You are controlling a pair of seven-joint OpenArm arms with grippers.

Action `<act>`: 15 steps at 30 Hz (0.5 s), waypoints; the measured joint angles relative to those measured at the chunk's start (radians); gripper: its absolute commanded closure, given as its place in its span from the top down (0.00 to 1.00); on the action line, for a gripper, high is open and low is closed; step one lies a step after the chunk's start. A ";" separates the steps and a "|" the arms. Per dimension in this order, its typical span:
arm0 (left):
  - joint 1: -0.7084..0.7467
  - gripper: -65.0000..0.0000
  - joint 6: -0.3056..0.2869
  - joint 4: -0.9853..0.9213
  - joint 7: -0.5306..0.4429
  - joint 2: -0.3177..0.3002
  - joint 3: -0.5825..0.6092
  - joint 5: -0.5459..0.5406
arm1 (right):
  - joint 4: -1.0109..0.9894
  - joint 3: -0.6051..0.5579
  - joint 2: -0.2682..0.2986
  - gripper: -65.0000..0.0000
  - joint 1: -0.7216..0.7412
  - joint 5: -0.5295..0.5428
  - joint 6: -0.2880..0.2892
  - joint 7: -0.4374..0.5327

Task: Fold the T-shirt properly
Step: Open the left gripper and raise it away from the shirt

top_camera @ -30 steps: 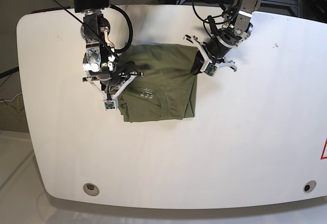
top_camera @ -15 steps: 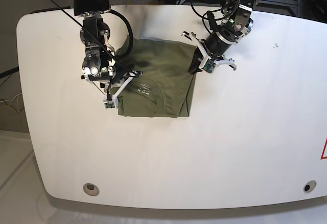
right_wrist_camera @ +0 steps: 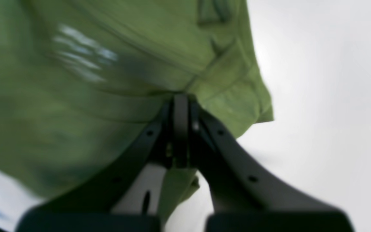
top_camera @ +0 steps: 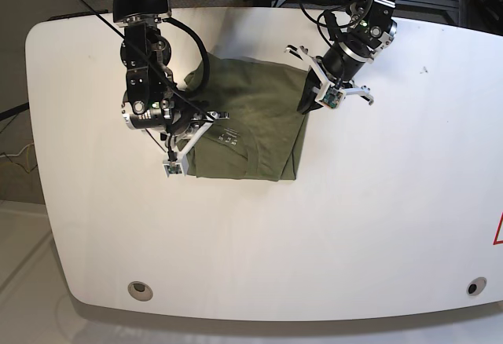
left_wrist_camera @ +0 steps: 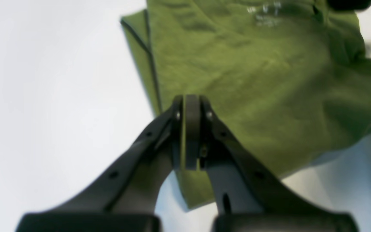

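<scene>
The T-shirt, upper centre on the tabletop, is already a compact, rumpled rectangle, both arms' jaws clamped on opposite edges; squaring and release apparently remain.

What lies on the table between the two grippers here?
In the base view, only the T-shirt spans the gap between the left gripper and the right gripper, each shut on one of its edges.

The left gripper has its jaws closed together, pinching a thin edge of the T-shirt. The olive cloth lies wrinkled on the white table. A pale printed label shows near the top edge, blurred.
</scene>
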 measured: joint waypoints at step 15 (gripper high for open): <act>0.081 0.00 0.000 0.078 0.000 0.000 -0.142 -0.001 | 0.104 -0.053 -0.002 0.00 -0.090 0.000 0.000 -0.078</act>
